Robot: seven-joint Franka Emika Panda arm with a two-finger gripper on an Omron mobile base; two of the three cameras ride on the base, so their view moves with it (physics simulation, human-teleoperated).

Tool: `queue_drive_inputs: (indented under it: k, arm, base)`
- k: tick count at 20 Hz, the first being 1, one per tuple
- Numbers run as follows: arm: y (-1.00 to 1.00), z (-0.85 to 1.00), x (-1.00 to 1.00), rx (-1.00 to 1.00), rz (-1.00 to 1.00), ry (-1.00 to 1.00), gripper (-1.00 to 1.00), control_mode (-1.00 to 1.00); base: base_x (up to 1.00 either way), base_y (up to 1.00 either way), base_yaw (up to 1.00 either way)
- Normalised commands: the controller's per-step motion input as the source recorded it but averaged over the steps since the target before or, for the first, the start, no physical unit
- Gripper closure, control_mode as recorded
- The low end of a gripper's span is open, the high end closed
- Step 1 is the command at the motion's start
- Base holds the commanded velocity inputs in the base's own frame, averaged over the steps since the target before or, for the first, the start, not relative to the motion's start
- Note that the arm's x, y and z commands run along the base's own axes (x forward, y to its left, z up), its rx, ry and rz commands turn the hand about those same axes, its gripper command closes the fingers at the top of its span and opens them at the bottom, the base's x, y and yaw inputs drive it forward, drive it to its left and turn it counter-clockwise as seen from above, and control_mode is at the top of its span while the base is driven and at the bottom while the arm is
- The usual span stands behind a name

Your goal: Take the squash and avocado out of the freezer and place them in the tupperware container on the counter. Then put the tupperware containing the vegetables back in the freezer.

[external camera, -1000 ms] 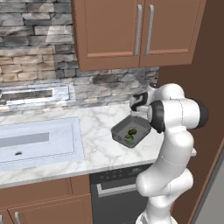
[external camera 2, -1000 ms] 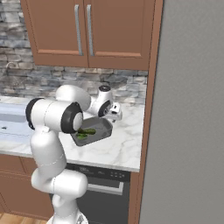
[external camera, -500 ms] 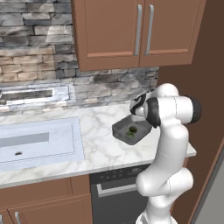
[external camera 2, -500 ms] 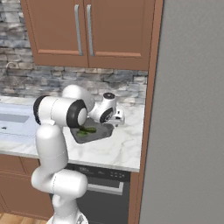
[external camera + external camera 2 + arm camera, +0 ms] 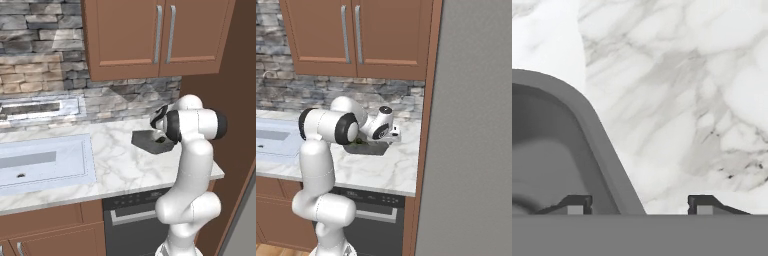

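The sink [image 5: 45, 165] lies at the left of the counter [image 5: 120, 170], well apart from the work. The tupperware container [image 5: 150, 141] is right of it, tipped up with its front edge off the marble, near the counter's far right part, with green vegetable matter [image 5: 360, 142] visible inside it in the right base view. The gripper [image 5: 640, 204] is lowered at the container's right side. The closed grey freezer [image 5: 471, 150] stands at the far right.

In the hand view the two fingertips [image 5: 574, 204] straddle the container's raised rim [image 5: 607, 160]: one tip stands inside the tub, the other over bare marble outside it. The jaws are spread, with a clear gap on both sides of the wall, and nothing is pinched yet.

The step in hand appears to be gripping the container wall for the lift to the freezer. To do this well:

1. The rim should be centred between the tips before closing, so neither tip shoves the tub sideways.
2. The tips should reach low enough down the wall to hold below the rim's flare, without the outer tip scraping the counter.
3. The jaws should close squarely across the wall, since the corner curves close by and a grip there could slip.
4. The lift should be kept level: a one-sided hold will tend to tilt the tub and spill its load.
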Motion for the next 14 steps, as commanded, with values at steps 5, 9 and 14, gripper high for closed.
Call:
queue_drive_inputs:
  k: [5,9,14]
  arm:
    - [0.01,0.0,-0.04,0.0,0.07,0.0,1.0,-1.0]
    - [0.02,0.0,-0.08,0.0,0.02,0.0,1.0,-1.0]
    - [0.02,0.03,-0.22,0.01,-0.03,0.0,1.0,-1.0]
  base:
    - [0.0,0.0,0.0]
    - [0.0,0.0,0.0]
    - [0.0,0.0,0.0]
